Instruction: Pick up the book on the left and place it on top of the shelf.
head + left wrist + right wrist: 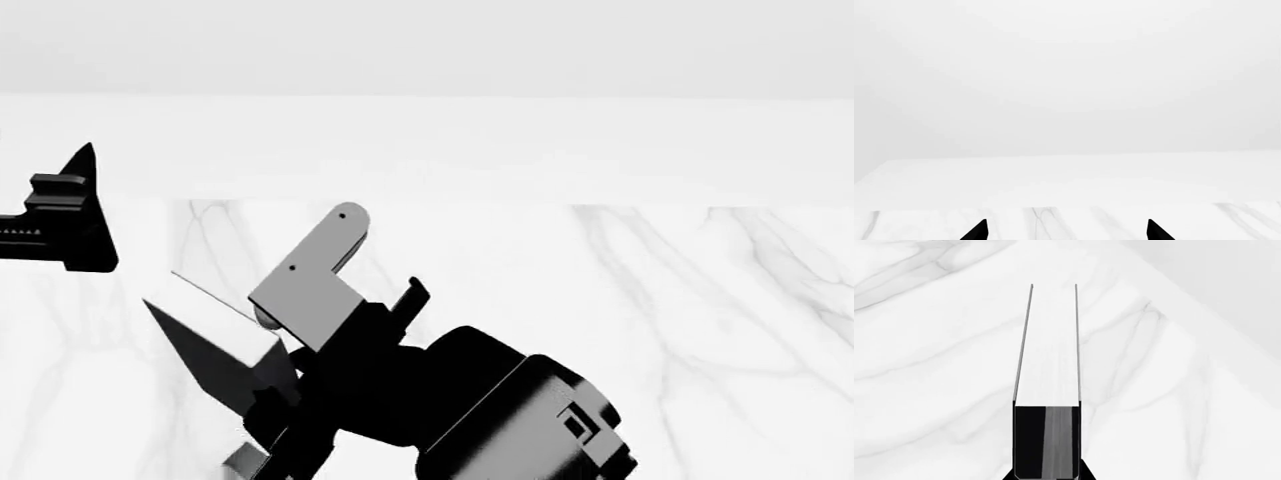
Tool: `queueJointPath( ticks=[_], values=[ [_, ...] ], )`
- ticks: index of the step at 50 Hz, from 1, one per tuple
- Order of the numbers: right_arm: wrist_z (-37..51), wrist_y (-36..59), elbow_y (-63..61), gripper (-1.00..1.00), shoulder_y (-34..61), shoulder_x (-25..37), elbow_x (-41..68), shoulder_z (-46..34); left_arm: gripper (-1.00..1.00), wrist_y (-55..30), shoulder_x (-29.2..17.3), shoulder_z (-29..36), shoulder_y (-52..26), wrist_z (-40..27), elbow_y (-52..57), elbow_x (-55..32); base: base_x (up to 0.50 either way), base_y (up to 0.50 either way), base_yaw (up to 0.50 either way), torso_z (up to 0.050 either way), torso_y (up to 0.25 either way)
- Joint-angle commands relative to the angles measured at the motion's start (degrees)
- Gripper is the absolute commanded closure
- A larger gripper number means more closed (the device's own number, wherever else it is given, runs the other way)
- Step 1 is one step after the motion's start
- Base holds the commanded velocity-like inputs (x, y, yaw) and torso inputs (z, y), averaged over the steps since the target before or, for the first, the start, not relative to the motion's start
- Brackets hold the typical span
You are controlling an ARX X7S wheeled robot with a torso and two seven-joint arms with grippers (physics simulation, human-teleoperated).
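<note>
The book (220, 362) shows a dark cover face and a white page edge on top. It sticks out to the left from my right gripper (291, 388), which is shut on it over the marble top. In the right wrist view the book (1047, 350) runs straight away between the jaws of the right gripper (1047, 476), white pages between two thin dark covers, black end nearest. My left gripper (67, 215) hangs at the far left. In its own view the left gripper (1067, 232) is open with only marble between the tips. The shelf is out of view.
A white marble tabletop (667, 320) with grey veins fills the lower part of the head view. A plain white band (534, 150) lies beyond its far edge. A grey bracket (314, 265) rises from my right wrist. A small light grey piece (240, 462) shows under the right gripper.
</note>
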Motion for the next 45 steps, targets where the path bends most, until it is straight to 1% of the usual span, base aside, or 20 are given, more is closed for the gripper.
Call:
queueJointPath(
  ticks=[1,2,3,4,5,7,10,12,16,22,28,34,40,42,45],
  values=[
    [5.26,2.71,-6.25,1.0,3.15,2.28,-3.84,-0.49,-1.0,-0.1,-0.17,-0.31,0.03,-0.35,0.19,-0.5,0.0,0.0,0.0,0.0,0.01],
    [7.16,3.23,-7.1,1.0,3.74,2.69,-5.72,-1.52,-1.0,-0.08,-0.2,-0.28,0.02,-0.36,0.17,-0.52,0.0,0.0,0.0,0.0,0.0],
    [11.01,1.21,-7.42,1.0,4.27,3.42,-11.02,-4.77,-1.0,-0.06,-0.22,-0.26,0.01,-0.38,0.15,-0.53,0.0,0.0,0.0,0.0,0.0],
    [12.41,0.69,-7.61,1.0,4.59,3.82,-13.15,-6.29,-1.0,-0.06,-0.23,-0.26,0.01,-0.4,0.15,-0.57,0.0,0.0,0.0,0.0,0.0],
    [14.06,3.14,-9.23,1.0,5.87,4.22,-14.39,-6.59,-1.0,-0.08,-0.25,-0.29,-0.01,-0.44,0.17,-0.62,0.0,0.0,0.0,0.0,0.0],
    [17.67,2.54,-10.38,1.0,7.18,5.4,-19.69,-10.36,-1.0,-0.15,-0.28,-0.37,-0.03,-0.52,0.26,-0.73,0.0,0.0,0.0,0.0,0.0],
    [19.94,3.39,-11.0,1.0,8.8,6.3,-23.47,-13.17,-1.0,-0.17,-0.3,-0.41,-0.02,-0.62,0.31,-0.86,0.0,0.0,0.0,0.0,0.004],
    [23.08,3.76,-10.37,1.0,10.53,7.09,-28.67,-17.27,-1.0,-0.18,-0.33,-0.41,-0.04,-0.68,0.34,-0.93,0.0,0.0,0.0,0.0,0.0],
    [26.42,3.68,-7.8,1.0,12.66,7.67,-34.85,-22.7,-1.0,0.0,-0.4,-0.23,-0.08,-0.74,0.15,-0.93,0.0,0.0,0.0,0.0,0.0],
    [28.99,3.64,-2.7,1.0,14.55,7.07,-39.21,-26.4,-1.0,0.13,-0.47,-0.06,-0.08,-0.88,0.08,-1.02,0.0,0.0,0.0,0.0,0.002],
    [29.97,3.97,2.87,1.0,16.19,6.28,-41.4,-28.48,-1.0,0.39,-0.68,-0.26,0.23,-0.94,0.0,-1.16,0.0,0.0,0.0,0.0,0.002],
    [31.71,5.45,11.83,1.0,17.98,4.26,-44.11,-30.94,-1.0,0.64,-0.76,-0.18,0.34,-1.04,-0.19,-1.21,0.0,0.0,0.0,0.0,0.002],
    [32.71,4.08,24.09,1.0,20.18,1.38,-44.75,-31.84,-1.0,0.59,-0.86,-0.09,0.25,-1.19,-0.21,-1.4,0.0,0.0,0.0,0.0,0.002],
    [32.37,3.86,26.29,1.0,20.55,0.8,-44.34,-31.61,-1.0,0.67,-0.9,-0.1,0.27,-1.22,-0.25,-1.43,0.0,0.0,0.0,0.0,0.0],
    [32.11,1.97,33.16,1.0,21.93,-0.97,-43.42,-30.95,-1.0,0.84,-0.89,-0.05,0.46,-1.26,-0.34,-1.47,0.0,0.0,0.0,0.0,0.003]
  ],
)
